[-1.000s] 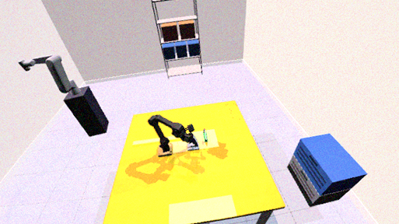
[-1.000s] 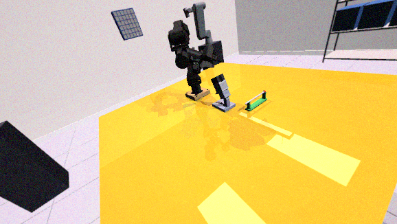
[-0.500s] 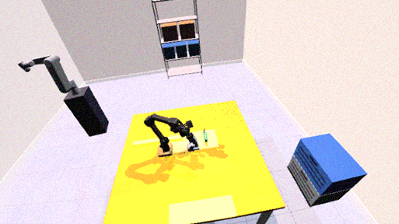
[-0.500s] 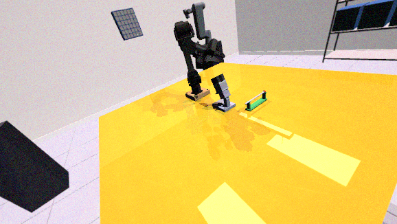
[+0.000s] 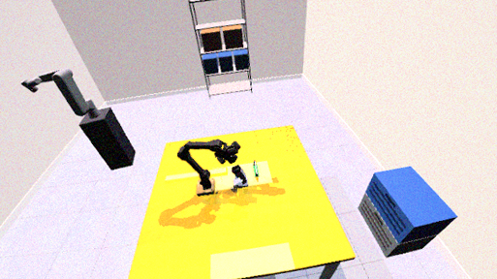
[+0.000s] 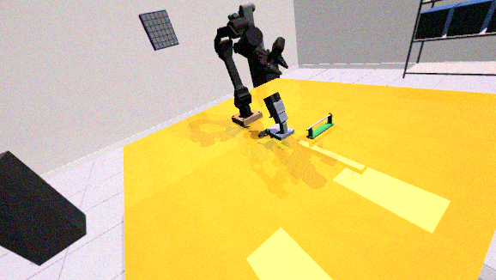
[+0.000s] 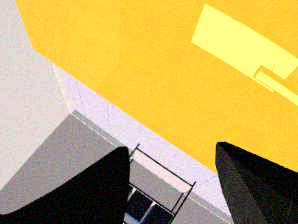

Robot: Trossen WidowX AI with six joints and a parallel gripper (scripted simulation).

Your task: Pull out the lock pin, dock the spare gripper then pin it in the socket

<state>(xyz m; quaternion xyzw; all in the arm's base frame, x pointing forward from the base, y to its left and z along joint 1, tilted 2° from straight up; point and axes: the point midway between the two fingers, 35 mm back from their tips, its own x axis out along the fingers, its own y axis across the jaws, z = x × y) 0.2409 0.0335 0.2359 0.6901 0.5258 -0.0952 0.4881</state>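
Yellow worktop [image 5: 253, 224] [image 6: 386, 112] carries the pale mount [image 5: 241, 183] [image 6: 281, 132], dark block [image 5: 237, 170] [image 6: 272, 99] atop it, probably the spare gripper already docked. Red-tipped rod [image 5: 256, 166] [image 6: 319, 122], likely the lock pin, lies along the green stand [image 5: 254, 170] [image 6: 321, 130] beside the mount, so pinning seems left to do. Pincer [image 5: 229, 160] [image 6: 283, 70] [image 7: 172, 153] hangs partly open, nothing between its fingers, well above.

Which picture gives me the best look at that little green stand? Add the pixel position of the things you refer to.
The exterior view: the green stand [image 5: 255, 168] [image 6: 321, 130] shows its base, both uprights and the rod across. The top view shows only a small green sliver; the wrist view misses it.
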